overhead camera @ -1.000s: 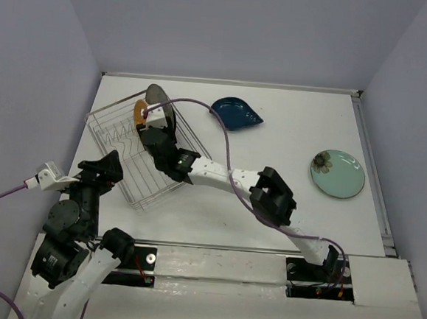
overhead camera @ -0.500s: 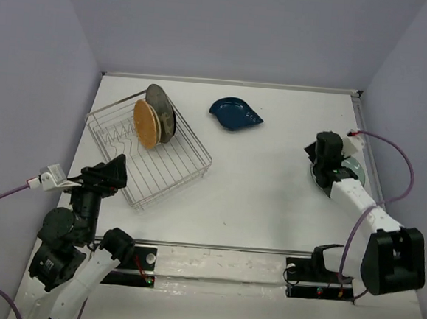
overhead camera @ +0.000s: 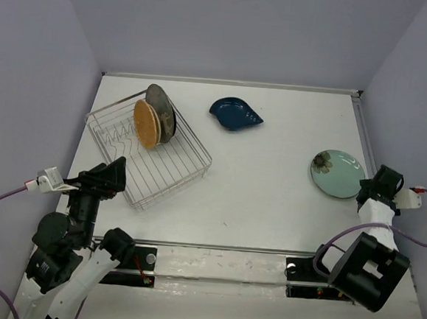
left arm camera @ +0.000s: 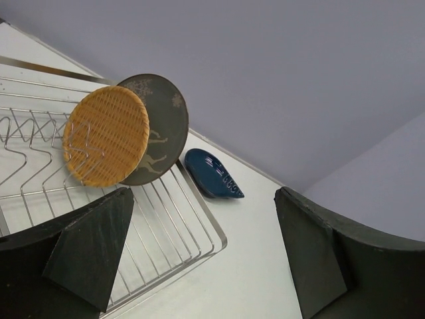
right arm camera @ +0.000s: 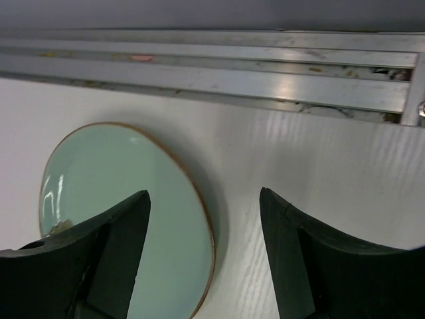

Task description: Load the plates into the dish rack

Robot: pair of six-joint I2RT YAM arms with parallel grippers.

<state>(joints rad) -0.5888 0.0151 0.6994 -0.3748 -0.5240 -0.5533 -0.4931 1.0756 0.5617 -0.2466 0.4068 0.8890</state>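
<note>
- The right gripper [overhead camera: 374, 189] is hovering at the near-right edge of the teal plate [overhead camera: 337, 174], jaws spread wide and gripping nothing.
- In the wrist view the plate's rim is lying between the two fingers [right arm camera: 109, 256], but whether the tips are low enough to catch it is hard to tell.
- The plate is lying flat on the table [overhead camera: 269, 201], well apart from the rack [overhead camera: 174, 186] on the far left.
- Risk: with a thin rim flat on the table, closing jaws are likely to slide over it or push the plate towards the rail [right arm camera: 212, 60] instead of lifting it.
- Risk: a grip on one edge alone is leaving the plate free to droop or slip out during the long carry across the table.
- The orange plate [overhead camera: 147, 123] and grey plate [overhead camera: 162, 111] are standing on edge in the rack, leaning together; a careless insertion could be knocking them over.
- The blue dish [overhead camera: 235, 114] is waiting on the table beyond the rack.
- The left gripper [overhead camera: 107, 177] is resting near the rack's near corner, jaws spread and empty; it could be blocking the approach.
</note>
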